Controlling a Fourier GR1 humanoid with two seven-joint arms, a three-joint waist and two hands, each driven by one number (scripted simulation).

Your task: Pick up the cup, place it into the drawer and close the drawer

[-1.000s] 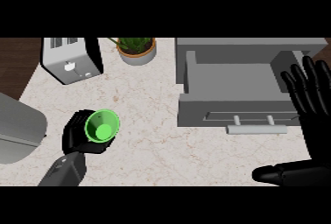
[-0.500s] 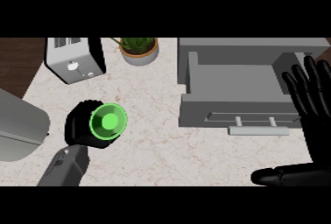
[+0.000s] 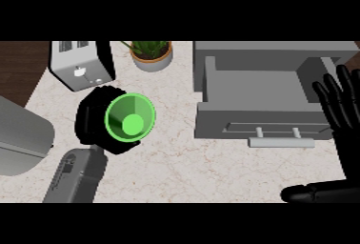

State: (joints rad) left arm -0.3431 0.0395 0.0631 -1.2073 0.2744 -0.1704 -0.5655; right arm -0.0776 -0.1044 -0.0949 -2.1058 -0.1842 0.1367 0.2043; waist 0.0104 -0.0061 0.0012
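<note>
You had the left hand (image 3: 95, 119) wrapped round the green cup (image 3: 130, 118) — its black fingers curled about the cup's outer wall, hiding most of that wall; the cup's open mouth faced up toward the camera, its pale green bottom plainly visible inside the rim; whether the cup was touching the counter (image 3: 183, 167) or was lifted off it, you could not tell from this view. Beyond the fingertips of that hand stood a toaster (image 3: 79, 66), close by; further off to the right of it sat a potted plant (image 3: 151, 53). The open drawer (image 3: 260, 102) lay well apart from the cup, across bare counter, its handle (image 3: 281, 141) on the near front face. Your right hand (image 3: 345, 107) rested at the view's right edge — fingers straight, spread apart and pointing up, overlapping the drawer's right side; it held nothing. A grey rounded object (image 3: 21, 138) sat at the left edge, beside the left forearm (image 3: 76, 176).
</note>
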